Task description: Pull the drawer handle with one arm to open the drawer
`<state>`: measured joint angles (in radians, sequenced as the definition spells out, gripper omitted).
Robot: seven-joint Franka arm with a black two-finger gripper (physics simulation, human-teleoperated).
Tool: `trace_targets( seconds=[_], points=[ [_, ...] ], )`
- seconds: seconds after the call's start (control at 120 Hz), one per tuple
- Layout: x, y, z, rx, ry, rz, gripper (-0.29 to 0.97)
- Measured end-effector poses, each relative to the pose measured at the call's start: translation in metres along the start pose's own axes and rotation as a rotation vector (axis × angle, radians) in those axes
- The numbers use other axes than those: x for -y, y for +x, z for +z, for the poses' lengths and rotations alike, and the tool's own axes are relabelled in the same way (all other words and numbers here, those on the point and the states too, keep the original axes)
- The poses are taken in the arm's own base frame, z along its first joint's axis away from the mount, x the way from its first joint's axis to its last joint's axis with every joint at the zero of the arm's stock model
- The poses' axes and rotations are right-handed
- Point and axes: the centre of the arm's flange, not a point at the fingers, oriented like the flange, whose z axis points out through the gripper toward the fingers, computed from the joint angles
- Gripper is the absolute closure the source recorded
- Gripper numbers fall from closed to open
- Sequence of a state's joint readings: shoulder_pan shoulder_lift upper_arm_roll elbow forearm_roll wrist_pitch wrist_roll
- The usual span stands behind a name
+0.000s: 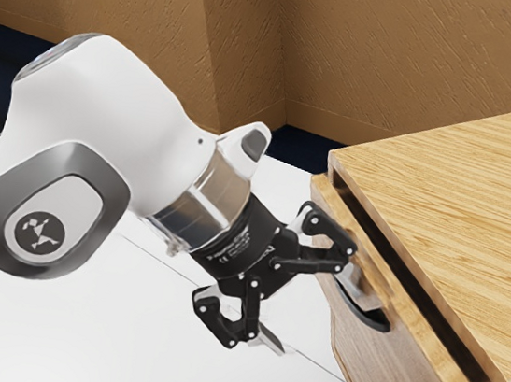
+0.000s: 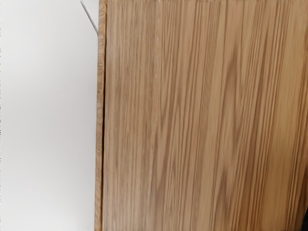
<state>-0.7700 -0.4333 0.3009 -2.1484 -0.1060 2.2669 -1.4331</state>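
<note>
My arm reaches in from the exterior view's left, and its black gripper (image 1: 311, 304) sits right in front of the wooden cabinet (image 1: 462, 195) on the exterior view's right. The jaws are spread wide, pinching nothing. The upper one reaches toward the cabinet and ends at the dark handle (image 1: 364, 309); I cannot tell whether it touches the handle or only sits just beside it. The lower one hangs apart from the handle, down over the white counter (image 1: 76, 337).

The drawer (image 1: 401, 375) is the top part of the cabinet's front, and the handle is mounted on its face about midway along. The drawer's front stands a little proud of the cabinet's top panel, with a narrow dark gap running along between the two.

From the wrist view I see a broad wood-grained panel (image 2: 202, 120) close in front of the hand, its straight edge meeting the counter (image 2: 48, 120) beside it. I cannot tell from there which face of the cabinet it is.

Behind everything, brown textured walls (image 1: 397, 49) close off the scene.
</note>
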Motion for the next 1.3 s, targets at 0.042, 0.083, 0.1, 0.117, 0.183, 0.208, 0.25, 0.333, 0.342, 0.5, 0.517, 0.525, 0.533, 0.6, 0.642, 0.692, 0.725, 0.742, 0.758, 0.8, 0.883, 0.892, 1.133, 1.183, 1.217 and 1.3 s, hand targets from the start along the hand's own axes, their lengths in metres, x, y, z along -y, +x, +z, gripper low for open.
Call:
trace_targets(
  seconds=[0.042,0.083,0.1,0.117,0.183,0.208,0.25,0.333,0.342,0.5,0.517,0.525,0.533,0.6,0.642,0.692,0.725,0.742,0.758,0.8,0.883,0.892,1.133,1.183,1.217,1.3],
  points=[
    [0.002,0.0,-0.001,-0.001,-0.001,0.002,0.0],
    [0.003,0.0,-0.002,-0.001,-0.001,0.005,0.0],
    [0.004,0.0,-0.003,-0.001,-0.002,0.006,0.0],
    [0.005,0.0,-0.004,-0.001,-0.003,0.006,0.0],
    [0.011,-0.001,-0.009,-0.007,-0.008,0.006,0.01],
    [0.013,-0.001,-0.01,-0.008,-0.01,0.007,0.01],
    [0.017,-0.002,-0.013,-0.009,-0.013,0.007,0.01],
    [0.024,-0.003,-0.02,-0.018,-0.023,0.008,0.01],
    [0.025,-0.004,-0.02,-0.019,-0.024,0.007,0.01],
    [0.035,-0.006,-0.031,-0.028,-0.044,0.005,0.02],
    [0.036,-0.006,-0.031,-0.029,-0.046,0.004,0.02],
    [0.036,-0.006,-0.032,-0.029,-0.047,0.004,0.02],
    [0.037,-0.007,-0.032,-0.029,-0.048,0.003,0.02],
    [0.04,-0.007,-0.034,-0.028,-0.053,0.002,0.02],
    [0.042,-0.007,-0.035,-0.028,-0.054,0.002,0.02],
    [0.044,-0.007,-0.036,-0.027,-0.054,0.002,0.02],
    [0.046,-0.007,-0.037,-0.026,-0.054,0.002,0.02],
    [0.047,-0.007,-0.037,-0.026,-0.054,0.002,0.02],
    [0.048,-0.007,-0.037,-0.026,-0.052,0.002,0.02],
    [0.051,-0.007,-0.038,-0.025,-0.05,0.001,0.01],
    [0.057,-0.005,-0.037,-0.026,-0.045,-0.005,0.01],
    [0.057,-0.005,-0.037,-0.025,-0.045,-0.006,0.01],
    [0.068,-0.006,-0.041,-0.024,-0.045,-0.01,0.0],
    [0.072,-0.006,-0.043,-0.028,-0.047,-0.01,0.0],
    [0.075,-0.006,-0.044,-0.029,-0.048,-0.01,0.0],
    [0.079,-0.009,-0.05,-0.032,-0.057,-0.007,0.0]
  ],
)
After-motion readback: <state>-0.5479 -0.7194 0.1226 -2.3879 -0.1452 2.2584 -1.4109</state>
